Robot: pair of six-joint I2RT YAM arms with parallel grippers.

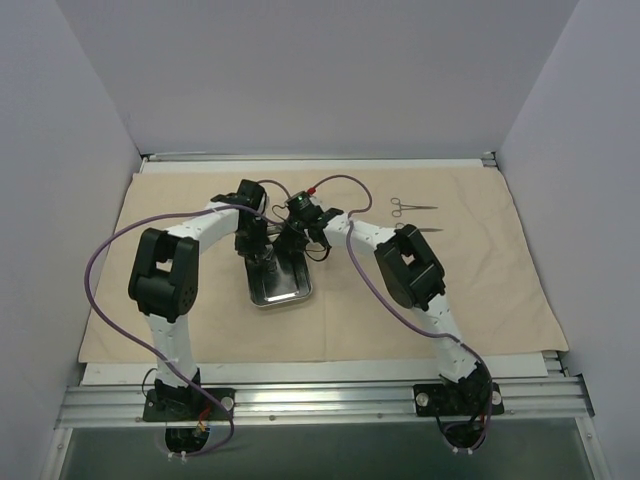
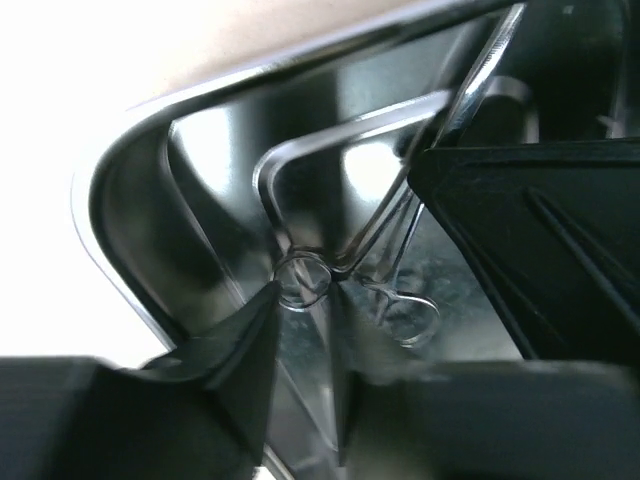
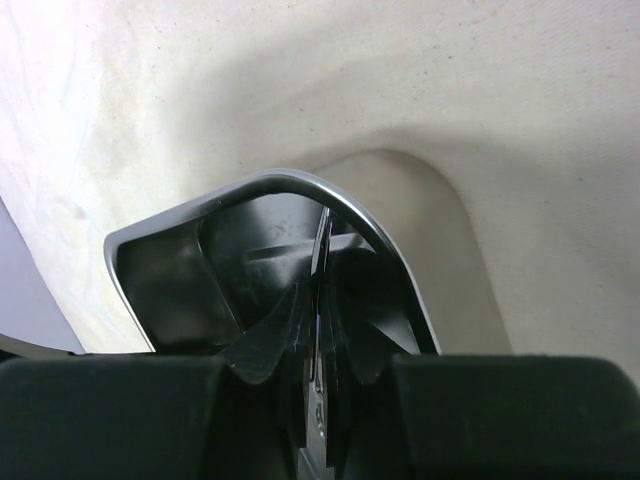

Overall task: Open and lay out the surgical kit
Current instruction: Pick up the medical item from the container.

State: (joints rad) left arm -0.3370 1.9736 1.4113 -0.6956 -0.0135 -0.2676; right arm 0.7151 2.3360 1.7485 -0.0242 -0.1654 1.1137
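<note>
Cramped inside tray (image 1: pixel 285 293) (forceps (image 2: pixel 400 292) there); cloth (image 1: pixel 480 290) open.

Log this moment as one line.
stage: emptying steel tray | left hand: open, straddling tray forceps | right hand: shut on thin metal piece | cloth wrap: spread | laid-out forceps: on cloth

both arms, the left arm (image 1: pixel 165 275) and the right arm (image 1: pixel 412 268), bend at the elbow and reach inward, wrists close together. the left gripper (image 2: pixel 346 228) points down, fingers apart. the right gripper (image 3: pixel 318 300) has its fingers pinched on a thin metal piece in the tray (image 3: pixel 300 180).
</note>
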